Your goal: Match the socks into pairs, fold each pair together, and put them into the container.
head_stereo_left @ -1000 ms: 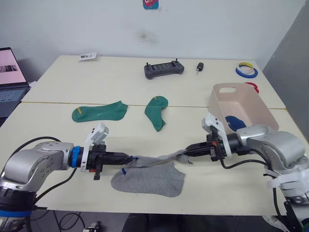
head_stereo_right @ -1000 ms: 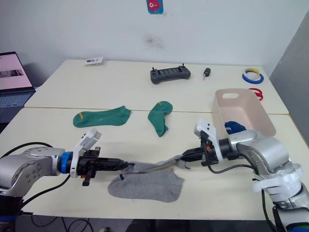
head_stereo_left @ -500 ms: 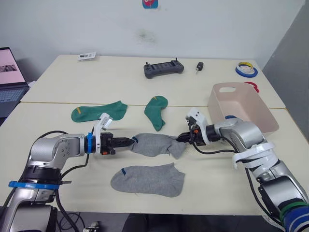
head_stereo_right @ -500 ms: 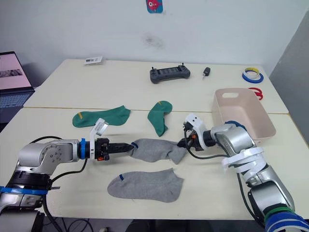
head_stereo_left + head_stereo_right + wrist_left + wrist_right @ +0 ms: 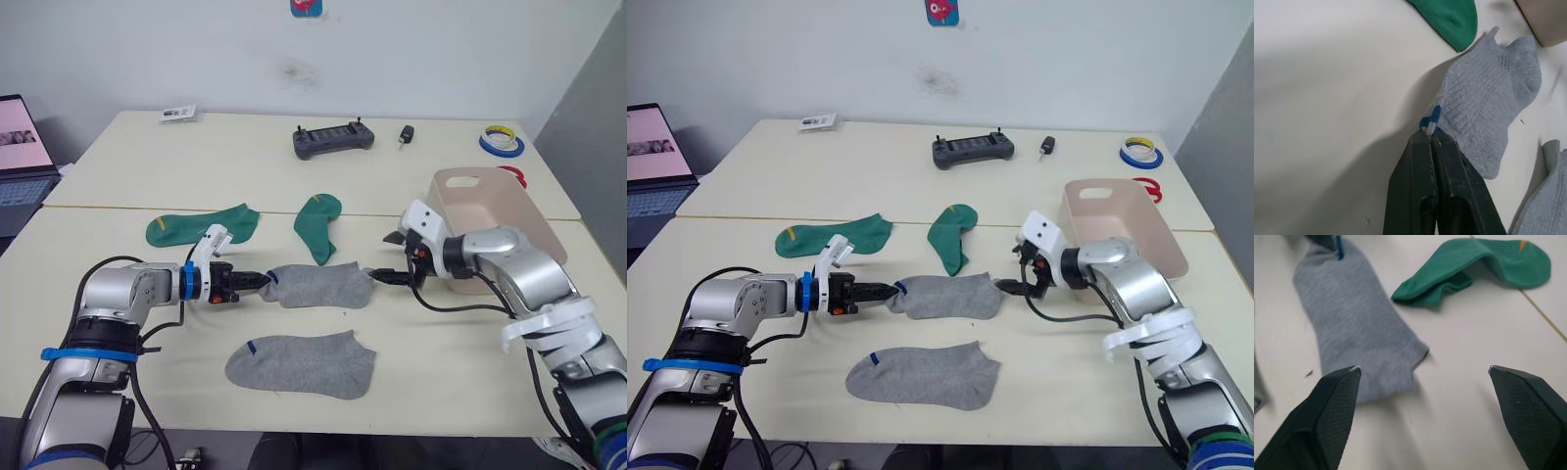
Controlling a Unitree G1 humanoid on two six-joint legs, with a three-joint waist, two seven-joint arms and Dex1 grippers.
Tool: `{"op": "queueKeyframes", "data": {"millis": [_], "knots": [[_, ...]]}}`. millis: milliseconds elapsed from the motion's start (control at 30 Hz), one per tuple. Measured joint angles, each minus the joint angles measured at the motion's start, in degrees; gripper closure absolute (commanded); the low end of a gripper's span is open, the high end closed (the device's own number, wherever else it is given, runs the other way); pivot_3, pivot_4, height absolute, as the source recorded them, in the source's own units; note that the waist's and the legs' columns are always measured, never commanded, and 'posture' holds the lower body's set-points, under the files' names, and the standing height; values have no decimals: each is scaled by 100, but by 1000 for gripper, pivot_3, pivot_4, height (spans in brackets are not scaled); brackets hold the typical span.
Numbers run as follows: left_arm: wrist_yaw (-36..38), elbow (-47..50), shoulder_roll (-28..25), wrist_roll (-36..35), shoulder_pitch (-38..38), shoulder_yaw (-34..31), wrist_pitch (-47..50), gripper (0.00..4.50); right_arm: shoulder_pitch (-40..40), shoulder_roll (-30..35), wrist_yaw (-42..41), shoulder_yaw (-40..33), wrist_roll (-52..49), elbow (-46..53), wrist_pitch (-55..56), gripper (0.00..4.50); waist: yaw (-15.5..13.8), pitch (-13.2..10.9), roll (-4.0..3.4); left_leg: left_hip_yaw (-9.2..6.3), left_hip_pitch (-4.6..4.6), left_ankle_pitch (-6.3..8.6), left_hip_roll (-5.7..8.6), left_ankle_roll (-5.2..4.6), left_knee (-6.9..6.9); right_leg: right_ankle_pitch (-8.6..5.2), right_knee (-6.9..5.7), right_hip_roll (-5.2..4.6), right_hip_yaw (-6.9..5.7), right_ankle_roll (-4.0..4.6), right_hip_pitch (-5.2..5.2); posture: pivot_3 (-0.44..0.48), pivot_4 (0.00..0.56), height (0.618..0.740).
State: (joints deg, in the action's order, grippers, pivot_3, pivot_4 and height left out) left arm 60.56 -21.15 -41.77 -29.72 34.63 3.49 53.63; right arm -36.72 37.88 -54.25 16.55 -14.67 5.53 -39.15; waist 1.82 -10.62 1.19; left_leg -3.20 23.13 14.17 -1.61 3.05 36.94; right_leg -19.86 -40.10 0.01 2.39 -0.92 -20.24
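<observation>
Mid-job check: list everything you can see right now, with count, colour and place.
grey socks: 2; one stretched flat between the grippers, one nearer the front edge
green socks: 2; one left of centre, one centre
container: 1, pale pink, right side
handheld controller: 1, dark grey, far side
small black item: 1, beside the controller
tape rolls: 2; blue, yellow, far right
scissors: 1, red, far right
white card: 1, far left
laptop: 1, left edge
table: cream
left gripper: shut on the upper grey sock's toe
right gripper: open, at that sock's cuff end
</observation>
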Motion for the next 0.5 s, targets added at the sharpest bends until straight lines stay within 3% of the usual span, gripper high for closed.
{"op": "queueKeyframes", "data": {"millis": [33, 133, 333, 500], "knots": [[16, -25, 32, 43, 14, 3, -37, 4500, 115, 33, -49, -8, -16, 186, -1, 37, -1, 0, 0, -2, 1, 0, -1, 0, 0, 0, 0, 0, -1, 0, 0, 0, 150, 740], [89, -84, 54, 178, 40, 51, -229, 3866, 461, 49, -81, -11, -87, 715, -27, 0, 7, 0, 0, -2, 0, 0, -2, 0, 0, 0, 0, 1, 0, 0, 0, 0, 150, 740], [139, -24, -77, 279, 34, -35, -414, 2019, 708, 32, 35, -12, -169, 1210, -213, 0, 4, 0, 0, -4, 0, 0, -2, 0, 0, 0, 0, 1, 0, 0, 1, 0, 150, 740], [-113, 439, -349, -43, -247, -898, 81, 401, 974, 31, 228, -146, -210, 1411, -283, 0, 11, 0, 0, -4, -1, 0, -2, 0, -2, 0, 2, -1, 2, 0, 0, 0, 150, 740]]}}
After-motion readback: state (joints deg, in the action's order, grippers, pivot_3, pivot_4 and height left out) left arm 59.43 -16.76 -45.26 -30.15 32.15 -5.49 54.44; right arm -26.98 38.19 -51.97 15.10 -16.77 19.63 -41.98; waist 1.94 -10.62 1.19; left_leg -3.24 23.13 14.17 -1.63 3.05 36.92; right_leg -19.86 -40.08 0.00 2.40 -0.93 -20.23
